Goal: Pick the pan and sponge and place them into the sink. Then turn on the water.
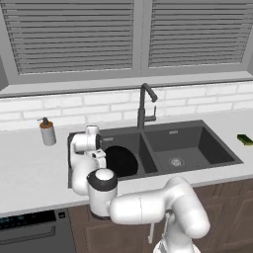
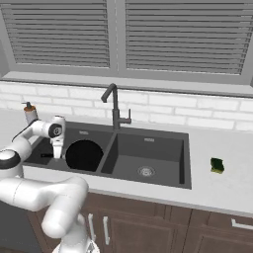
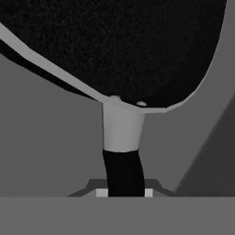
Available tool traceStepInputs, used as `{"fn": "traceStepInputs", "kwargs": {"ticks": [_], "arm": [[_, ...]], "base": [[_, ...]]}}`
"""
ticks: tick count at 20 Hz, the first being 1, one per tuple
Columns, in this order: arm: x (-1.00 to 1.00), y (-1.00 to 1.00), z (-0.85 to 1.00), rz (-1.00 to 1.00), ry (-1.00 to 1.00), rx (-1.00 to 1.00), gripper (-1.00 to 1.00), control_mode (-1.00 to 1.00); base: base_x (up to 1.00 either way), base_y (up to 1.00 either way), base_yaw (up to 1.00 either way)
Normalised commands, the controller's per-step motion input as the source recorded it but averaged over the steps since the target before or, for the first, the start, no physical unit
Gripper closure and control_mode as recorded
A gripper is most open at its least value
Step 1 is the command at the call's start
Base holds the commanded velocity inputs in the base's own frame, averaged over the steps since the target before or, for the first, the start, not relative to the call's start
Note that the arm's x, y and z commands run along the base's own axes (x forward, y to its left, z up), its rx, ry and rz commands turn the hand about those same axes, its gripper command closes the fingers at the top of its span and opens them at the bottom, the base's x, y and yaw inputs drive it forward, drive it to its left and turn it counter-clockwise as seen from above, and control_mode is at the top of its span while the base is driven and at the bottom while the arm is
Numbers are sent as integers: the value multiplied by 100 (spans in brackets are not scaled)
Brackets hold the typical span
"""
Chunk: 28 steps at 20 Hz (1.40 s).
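1 pan [image 2: 84, 155] sits low in the left basin of the sink [image 2: 148, 148]; gripper [image 3: 123, 190] clamped on its handle [image 3: 122, 156]. Lower until it rests flat, then release. Sponge [image 2: 217, 165] waits on the right counter.

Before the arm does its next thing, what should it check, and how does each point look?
1. Pan inside the sink's left basin: ok.
2. End effector shut on the pan's handle: ok.
3. Pan resting flat on the basin floor: cannot tell.
4. Sponge in the sink: not ok, it lies on the counter to the right.
5. Water running from the faucet: not ok, no stream visible.
6. Right basin free for the sponge: ok.
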Motion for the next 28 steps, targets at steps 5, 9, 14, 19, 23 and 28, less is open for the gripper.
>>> {"fn": "traceStepInputs", "kwargs": {"ticks": [5,9,14,19,23,28], "arm": [[-7,-12,0,-9,19,-5,100,-100],[0,-1,-22,-6,20,-9,100,-100],[8,0,-35,0,-7,-6,100,-100],[4,3,-15,0,-12,0,100,-100],[1,9,0,0,-4,0,-100,-100],[2,5,0,0,-2,0,-100,-100]], "base": [[0,0,0],[0,0,0],[0,0,0],[0,0,0],[0,0,0],[0,0,0]]}}
